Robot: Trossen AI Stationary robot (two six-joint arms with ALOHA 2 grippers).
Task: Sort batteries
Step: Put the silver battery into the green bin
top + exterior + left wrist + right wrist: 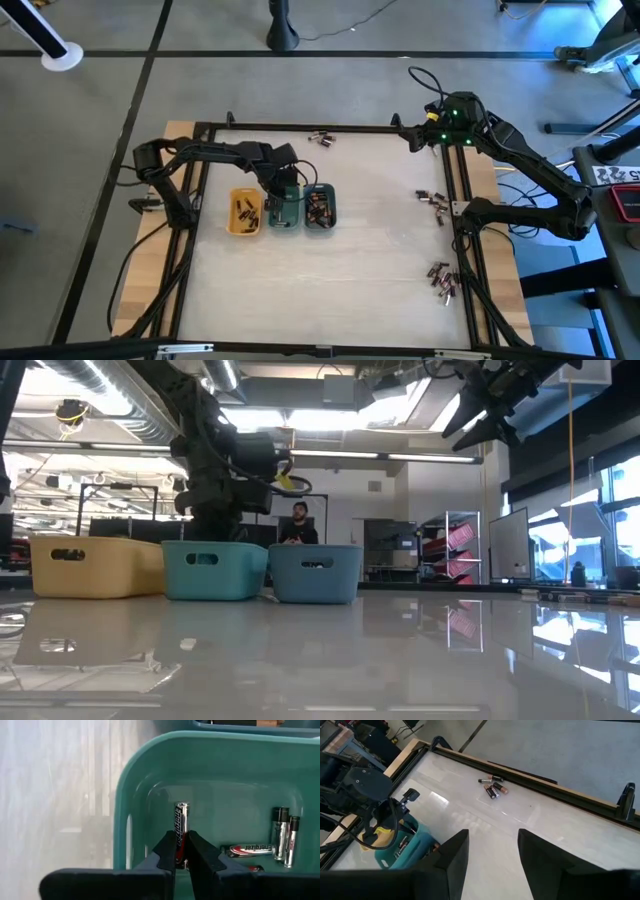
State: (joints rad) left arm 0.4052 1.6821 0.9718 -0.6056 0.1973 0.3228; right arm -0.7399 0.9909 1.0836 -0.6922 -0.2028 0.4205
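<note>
Three small trays stand in a row left of the table's middle: yellow (245, 212), green (285, 208), grey-blue (319, 207). My left gripper (283, 190) points steeply down into the green tray (150, 780) and is shut on a silver-and-black battery (181, 822). More batteries (282, 837) lie on that tray's floor. My right gripper (492, 852) hangs open and empty, high above the table's far right corner (415, 135). Loose batteries lie at the far edge (320, 137) and along the right side (433, 200). My left gripper pinches the battery's rear part (180, 851) between its two fingers. The battery lies along the fingers, its silver end (181, 806) sticking out past the fingertips (169, 845). The fingers come from above, slanting down into the green tray. Whether the battery touches the tray's floor I cannot tell.
Another cluster of batteries (442, 278) lies near the right front. A black frame rail (300, 127) borders the table. In the low view a person (297, 523) stands in the room far behind the trays. Bare tabletop stretches between the trays and the right-hand batteries.
</note>
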